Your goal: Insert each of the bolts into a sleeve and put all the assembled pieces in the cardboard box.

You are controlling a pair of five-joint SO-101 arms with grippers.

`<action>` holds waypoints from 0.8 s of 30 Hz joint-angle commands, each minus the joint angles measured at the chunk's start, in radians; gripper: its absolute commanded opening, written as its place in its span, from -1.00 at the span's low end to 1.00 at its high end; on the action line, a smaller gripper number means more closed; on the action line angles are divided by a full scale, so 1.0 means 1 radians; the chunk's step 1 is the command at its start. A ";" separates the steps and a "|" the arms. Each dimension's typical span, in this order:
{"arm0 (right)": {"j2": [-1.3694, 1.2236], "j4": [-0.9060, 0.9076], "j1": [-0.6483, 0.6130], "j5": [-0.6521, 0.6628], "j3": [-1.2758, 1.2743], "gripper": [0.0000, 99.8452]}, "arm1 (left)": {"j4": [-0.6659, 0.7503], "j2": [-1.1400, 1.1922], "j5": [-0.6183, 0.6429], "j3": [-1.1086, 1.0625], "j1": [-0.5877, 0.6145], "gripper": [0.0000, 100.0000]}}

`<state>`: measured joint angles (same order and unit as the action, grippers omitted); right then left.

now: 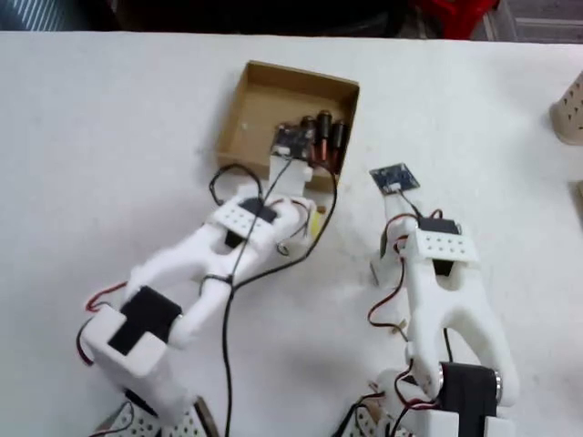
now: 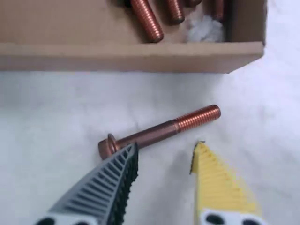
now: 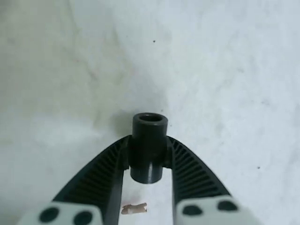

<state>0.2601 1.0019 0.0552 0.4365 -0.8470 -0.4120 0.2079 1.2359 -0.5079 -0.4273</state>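
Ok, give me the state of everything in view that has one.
left end effector: open, by the loose bolt
loose bolt: lying flat, bare, outside the cardboard box
right end effector: shut on the sleeve
sleeve: gripped, bore empty
cardboard box: open-topped, holding threaded pieces

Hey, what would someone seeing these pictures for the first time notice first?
A copper bolt lies loose on the white table just outside the cardboard box, right at the tips of the open left gripper. The right gripper is shut on a black sleeve. More threaded pieces lie inside the box.
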 commanded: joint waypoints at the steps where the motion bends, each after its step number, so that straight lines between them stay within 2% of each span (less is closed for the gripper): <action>1: 0.042 -0.008 0.002 0.015 0.006 -0.97 | -0.054 0.050 0.012 0.100 0.059 -0.84; 3: 0.042 -0.008 0.002 0.015 0.006 -0.97 | -0.069 0.081 0.011 0.129 0.076 -0.96; 17: 0.042 -0.008 0.002 0.015 0.003 -0.97 | -0.107 0.131 0.011 0.227 0.285 -0.95; 24: 0.042 -0.008 0.002 0.015 0.003 -0.97 | -0.250 -0.024 -0.018 0.206 0.240 -0.95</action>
<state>0.2601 1.0019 0.0568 0.4427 -0.8470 -0.5946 0.3245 1.2421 -0.3176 -0.1557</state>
